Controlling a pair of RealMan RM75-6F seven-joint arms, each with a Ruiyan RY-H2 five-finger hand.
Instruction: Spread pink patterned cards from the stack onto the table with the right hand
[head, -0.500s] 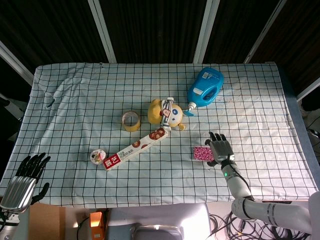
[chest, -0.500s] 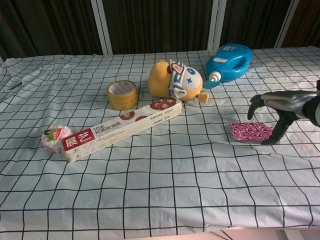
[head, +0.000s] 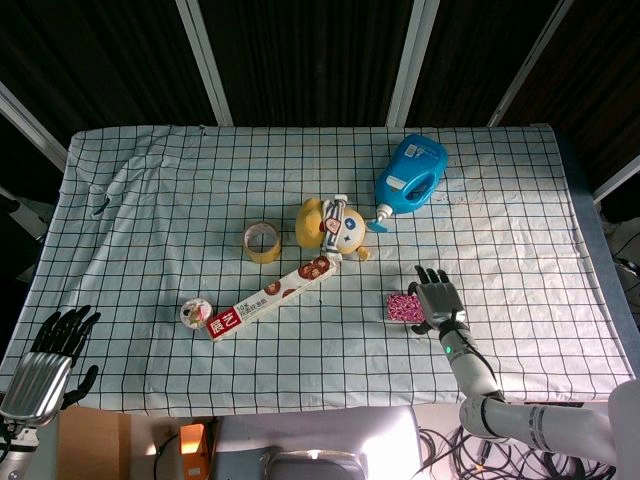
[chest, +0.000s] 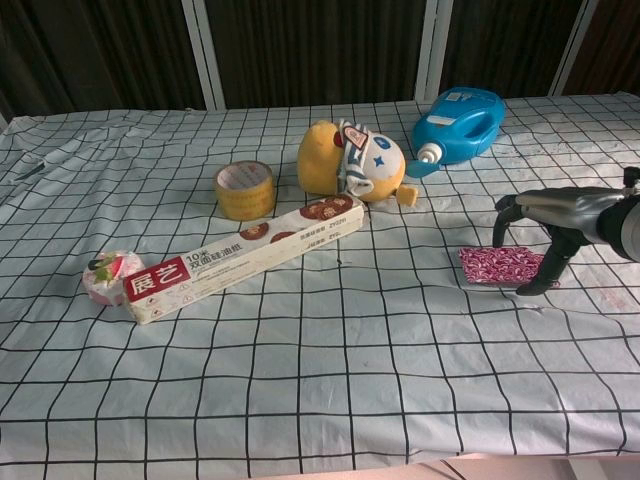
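Right hand (chest: 545, 235), dark metal and black-fingered: fingers apart and arched over the stack of pink patterned cards (chest: 500, 265), one fingertip down at the stack's near right corner; nothing gripped; whether other tips touch cannot be told. Left hand (head: 55, 345): fingers apart, holding nothing, off the table's near-left edge.

Stack: lies flat and squared on the white black-gridded tablecloth (head: 520, 230), right of centre, well apart from other items; no card spread yet.

Step in hand, by judgement: press lightly on the top card only; drag sideways so cards slide off in a fan; keep pressure low so the cloth does not bunch and the whole stack does not shift.

Count: one card stack; one blue plastic detergent bottle (head: 410, 175); one yellow round plush toy (head: 328, 225); one roll of tan tape (head: 262, 241); one long white-and-red box (head: 272, 296); one small round pink-and-white object (head: 195, 312); two hands.
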